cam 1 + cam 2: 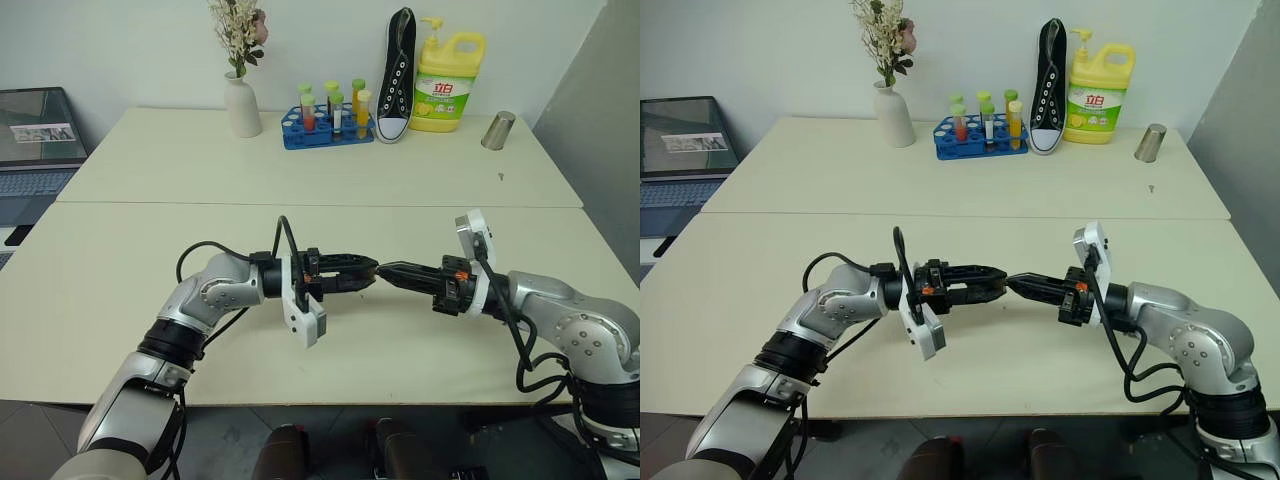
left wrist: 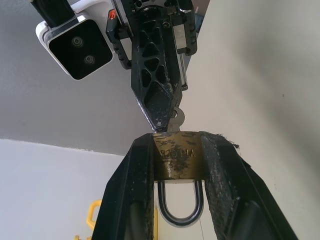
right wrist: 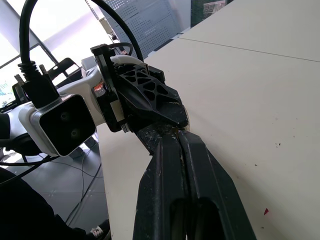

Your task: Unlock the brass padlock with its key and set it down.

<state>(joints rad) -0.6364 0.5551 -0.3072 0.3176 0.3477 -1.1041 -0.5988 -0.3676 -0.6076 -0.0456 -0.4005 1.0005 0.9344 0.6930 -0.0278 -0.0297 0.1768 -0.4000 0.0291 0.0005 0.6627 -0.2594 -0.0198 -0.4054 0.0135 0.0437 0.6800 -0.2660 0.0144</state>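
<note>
Left wrist view shows the brass padlock (image 2: 177, 159) squeezed between the two black fingers of the left gripper (image 1: 362, 272). Its silver loop (image 2: 181, 205) points back toward the left wrist, and its flat bottom, where the key goes in, faces the other arm. The right gripper (image 1: 390, 272) comes in from that side, tip to tip with the left one. Its jaws are pinched tight, and a small silver key (image 2: 177, 117) peeks out beside the fingertip, right at the bottom of the lock. I cannot tell how deep the key sits in the hole.

From the head views, both arms are held up above the tabletop (image 1: 120, 290), level, pointing at each other, and they meet in the middle. So the lock's long line runs straight along both grippers, and the key lies on that same line.

I think the next move is to open the right gripper and close it again. If the grippers are not lined up well, the key could slip or jam.
</note>
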